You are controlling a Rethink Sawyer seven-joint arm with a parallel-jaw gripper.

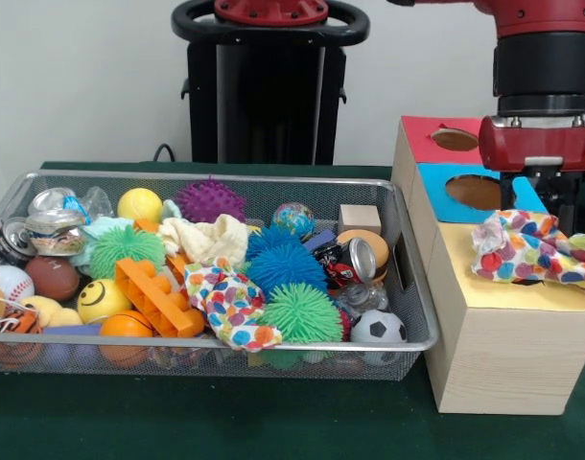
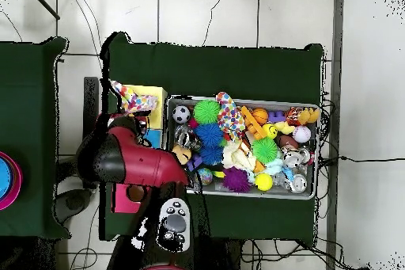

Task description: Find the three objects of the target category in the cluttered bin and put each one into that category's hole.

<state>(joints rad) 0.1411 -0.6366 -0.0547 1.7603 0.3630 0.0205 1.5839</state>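
The wire mesh bin (image 1: 412, 340) holds many toys, and it also shows in the overhead view (image 2: 241, 99). One spotted cloth (image 1: 230, 302) lies near the bin's front, between orange bricks and a green spiky ball; it shows in the overhead view too (image 2: 229, 113). A second spotted cloth (image 1: 527, 251) lies bunched on the yellow top (image 1: 475, 283) of the wooden box and covers the yellow hole. It also shows from overhead (image 2: 133, 100). My gripper (image 1: 553, 206) hangs right above and behind this cloth, its tips hidden by it. I see no other spotted cloth.
The blue-surrounded hole (image 1: 475, 192) and the red-surrounded hole (image 1: 454, 139) lie behind the yellow one on the same box. A cream cloth (image 1: 208, 238), blue spiky balls (image 1: 283, 261), cans, a soccer ball (image 1: 377, 328) and other balls crowd the bin.
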